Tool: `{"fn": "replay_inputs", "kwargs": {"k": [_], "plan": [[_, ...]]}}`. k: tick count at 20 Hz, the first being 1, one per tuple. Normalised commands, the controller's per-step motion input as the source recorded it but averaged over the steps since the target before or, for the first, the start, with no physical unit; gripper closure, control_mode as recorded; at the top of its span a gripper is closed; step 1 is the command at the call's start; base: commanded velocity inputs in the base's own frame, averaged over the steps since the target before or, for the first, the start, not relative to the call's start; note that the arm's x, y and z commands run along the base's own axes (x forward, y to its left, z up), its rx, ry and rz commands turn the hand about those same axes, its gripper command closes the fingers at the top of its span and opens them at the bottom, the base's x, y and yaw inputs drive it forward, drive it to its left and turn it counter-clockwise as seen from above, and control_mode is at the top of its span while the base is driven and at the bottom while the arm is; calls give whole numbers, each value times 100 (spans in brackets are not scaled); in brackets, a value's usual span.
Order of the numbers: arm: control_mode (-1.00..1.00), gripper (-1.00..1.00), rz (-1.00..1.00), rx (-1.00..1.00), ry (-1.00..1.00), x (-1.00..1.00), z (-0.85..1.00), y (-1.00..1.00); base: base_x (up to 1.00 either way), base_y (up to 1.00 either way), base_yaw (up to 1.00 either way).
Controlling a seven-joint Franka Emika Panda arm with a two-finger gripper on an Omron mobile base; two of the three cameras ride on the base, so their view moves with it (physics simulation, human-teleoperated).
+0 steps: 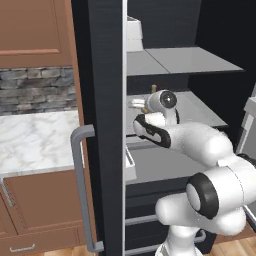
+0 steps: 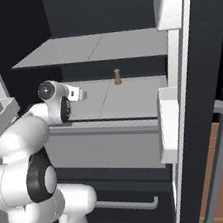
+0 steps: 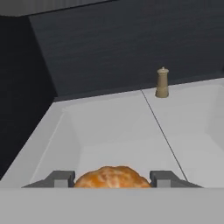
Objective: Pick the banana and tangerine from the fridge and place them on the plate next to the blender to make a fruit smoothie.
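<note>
So the arm's reaching into the tall black fridge with grey shelves (image 1: pixel 165 60), door swung wide, its long grey bar handle (image 1: pixel 82 190) out toward the white marble bench (image 1: pixel 35 140). The claw (image 3: pixel 112 178) sits low over the middle grey shelf (image 2: pixel 127 98), and from the hand view it has the small round orange tangerine (image 3: pixel 112 177) pinched between its two dark fingertips (image 3: pixel 59 178), jaws partway closed, one on each side of the fruit. The fruit looks bumpy and mottled orange; its lower part is cut off at the edge of that view. There's plenty of bare shelf ahead, with the black back wall behind. A little upright tan bottle-shaped thing (image 3: pixel 162 82) stands near the back of the shelf, well apart from the claw. The shelf above hangs fairly close over the hand.
</note>
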Motion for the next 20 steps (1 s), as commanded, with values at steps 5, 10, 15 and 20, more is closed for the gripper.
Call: {"fn": "replay_inputs", "kwargs": {"k": [5, 10, 15, 20], "plan": [[-100, 100, 0, 0, 21, -100, 99, -21, 0, 0, 0], [-100, 100, 0, 0, 18, -100, 55, -31, 0, 0, 0], [-100, 100, 0, 0, 0, -91, 0, -25, 0, 0, 0], [-100, 100, 0, 0, 0, -9, 0, 0, 0, 0, 0]]}}
